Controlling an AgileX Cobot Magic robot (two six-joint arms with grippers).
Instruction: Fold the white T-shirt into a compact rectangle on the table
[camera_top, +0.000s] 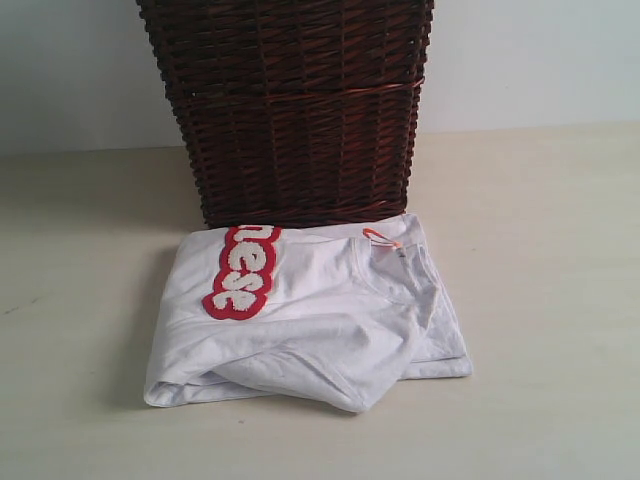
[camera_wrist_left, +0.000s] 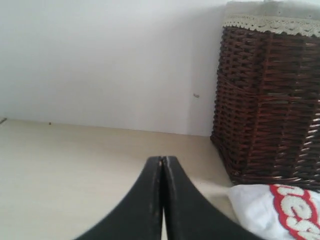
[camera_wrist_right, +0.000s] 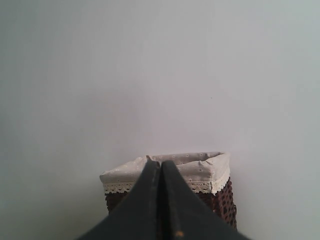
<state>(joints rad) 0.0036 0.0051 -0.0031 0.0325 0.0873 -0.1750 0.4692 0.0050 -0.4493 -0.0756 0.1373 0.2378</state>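
Note:
The white T-shirt (camera_top: 320, 320) lies folded in a rough rectangle on the pale table (camera_top: 80, 300), just in front of the basket, its red-outlined lettering (camera_top: 243, 270) up and the orange neck tag (camera_top: 380, 238) at the far edge. No gripper shows in the exterior view. In the left wrist view my left gripper (camera_wrist_left: 163, 161) is shut and empty above bare table, with a corner of the T-shirt (camera_wrist_left: 260, 205) off to one side. My right gripper (camera_wrist_right: 160, 163) is shut and empty too, raised and facing the basket's top.
A tall dark brown wicker basket (camera_top: 290, 110) stands right behind the shirt, against the white wall. Its cloth lining and lace trim (camera_wrist_right: 210, 172) show in the right wrist view. The basket (camera_wrist_left: 270, 100) also fills one side of the left wrist view.

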